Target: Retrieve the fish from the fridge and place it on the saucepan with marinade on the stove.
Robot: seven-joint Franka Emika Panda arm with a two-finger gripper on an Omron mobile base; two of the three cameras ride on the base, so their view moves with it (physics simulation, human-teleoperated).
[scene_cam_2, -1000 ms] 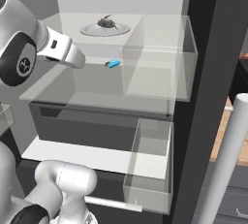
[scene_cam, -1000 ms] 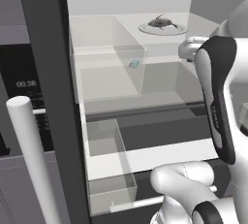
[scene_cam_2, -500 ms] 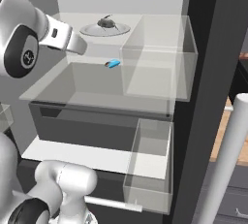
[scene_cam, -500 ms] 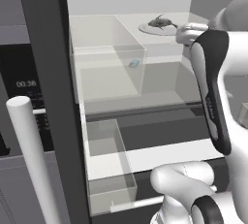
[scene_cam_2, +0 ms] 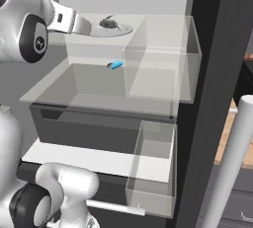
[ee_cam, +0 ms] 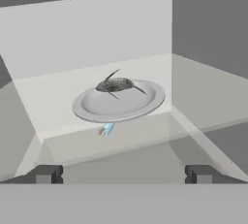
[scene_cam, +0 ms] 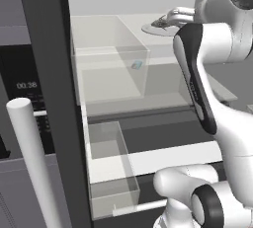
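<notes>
We see the fridge (scene_cam_2: 207, 74) standing open, its white interior and clear bins exposed; on an upper shelf (ee_cam: 58, 106) sits a round white plate (ee_cam: 118, 104), and the fish (ee_cam: 116, 85), small, flat and dark grey, lies on the plate towards its back half. In the hand view the end effector (ee_cam: 123, 174) is wide open, its two dark fingertips (ee_cam: 46, 174) set far apart at the bottom, with nothing between them; the plate and fish lie ahead of it and apart from it, not touched. In the right base view we find the end effector (scene_cam_2: 86, 26) reaching in from the left at shelf height, just beside the plate's (scene_cam_2: 116, 29) near rim, with the fish (scene_cam_2: 108, 23) a little beyond it; a tiny bright blue object (scene_cam_2: 115, 64) lies on the level below, just beside a clear bin (scene_cam_2: 163, 64). In the left base view the arm crosses in front of the shelves, the plate (scene_cam: 154, 28) shows at the top with the fish (scene_cam: 160, 22) on it; lower down a clear door bin (scene_cam: 111, 168) hangs by the dark door edge.
</notes>
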